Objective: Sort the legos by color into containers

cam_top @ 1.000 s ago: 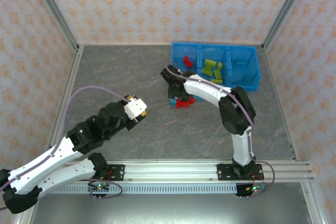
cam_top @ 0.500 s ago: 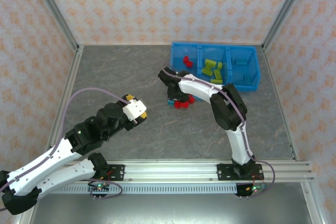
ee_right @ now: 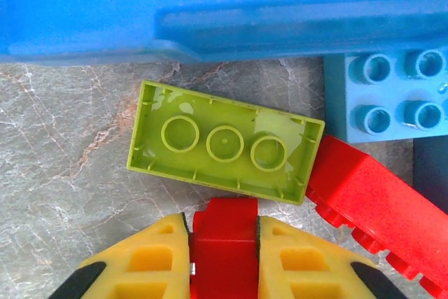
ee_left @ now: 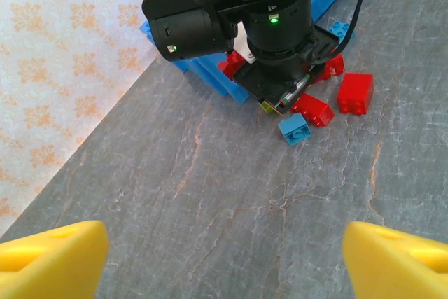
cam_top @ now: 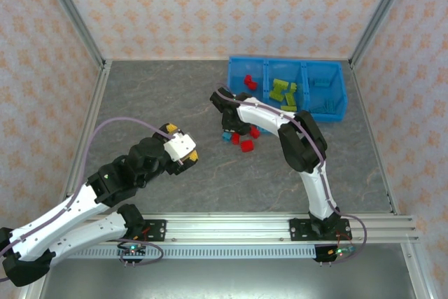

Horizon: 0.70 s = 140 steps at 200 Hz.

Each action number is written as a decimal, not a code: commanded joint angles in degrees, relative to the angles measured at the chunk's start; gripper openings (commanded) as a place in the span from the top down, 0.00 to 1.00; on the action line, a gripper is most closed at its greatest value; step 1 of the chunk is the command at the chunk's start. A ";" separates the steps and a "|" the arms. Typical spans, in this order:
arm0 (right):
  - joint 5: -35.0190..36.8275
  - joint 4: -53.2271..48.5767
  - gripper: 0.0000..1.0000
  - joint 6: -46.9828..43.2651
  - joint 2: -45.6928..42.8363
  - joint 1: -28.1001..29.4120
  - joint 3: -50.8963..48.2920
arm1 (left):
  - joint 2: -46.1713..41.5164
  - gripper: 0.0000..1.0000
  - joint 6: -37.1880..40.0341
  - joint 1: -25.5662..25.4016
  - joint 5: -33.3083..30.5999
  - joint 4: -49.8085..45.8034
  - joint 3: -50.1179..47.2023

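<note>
Inside a cell walled with peach floral wallpaper [cam_top: 210, 5] and framed by aluminium posts [cam_top: 70, 12], two white-and-black arms are working over a grey, marble-veined table [cam_top: 161, 96] that is bounded at its near edge by a metal rail [cam_top: 231, 225]. The right hand [ee_right: 222, 232] is reaching down just in front of the blue bin [cam_top: 287, 60] at the table's far right, its yellow fingers [ee_right: 150, 257] clamping a red brick [ee_right: 224, 264] between them. Just beyond that brick an upturned yellow-green brick [ee_right: 224, 141] is lying flat on the stone-look surface, close to the bin's front wall, with a light blue brick [ee_right: 395, 96] to its right and a second red brick [ee_right: 371, 201] at its corner. Seen from above, a few loose legos [cam_top: 246, 145], red and light blue, are sitting on the table beside that hand. The bin's three compartments are holding red pieces [cam_top: 249, 82] on the left, yellow-green pieces [cam_top: 283, 91] in the middle and light blue pieces [cam_top: 323, 83] on the right. The left hand [cam_top: 183, 148] is hovering over bare table well apart from the pile, its fingers spread wide and gripping nothing.
</note>
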 commanded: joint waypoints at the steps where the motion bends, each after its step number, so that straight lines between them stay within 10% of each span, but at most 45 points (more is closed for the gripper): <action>1: 1.01 1.22 0.86 0.10 -6.34 -0.24 -2.50 | -0.35 0.09 0.52 0.22 0.76 0.57 -0.44; 61: 11.93 8.13 0.86 -7.35 -18.19 -2.19 -2.76 | -1.47 0.07 0.67 0.18 2.77 0.91 -0.69; 140: 5.79 -2.32 0.81 -19.39 11.40 -13.99 40.52 | -1.50 0.06 0.84 0.21 0.00 0.99 -1.55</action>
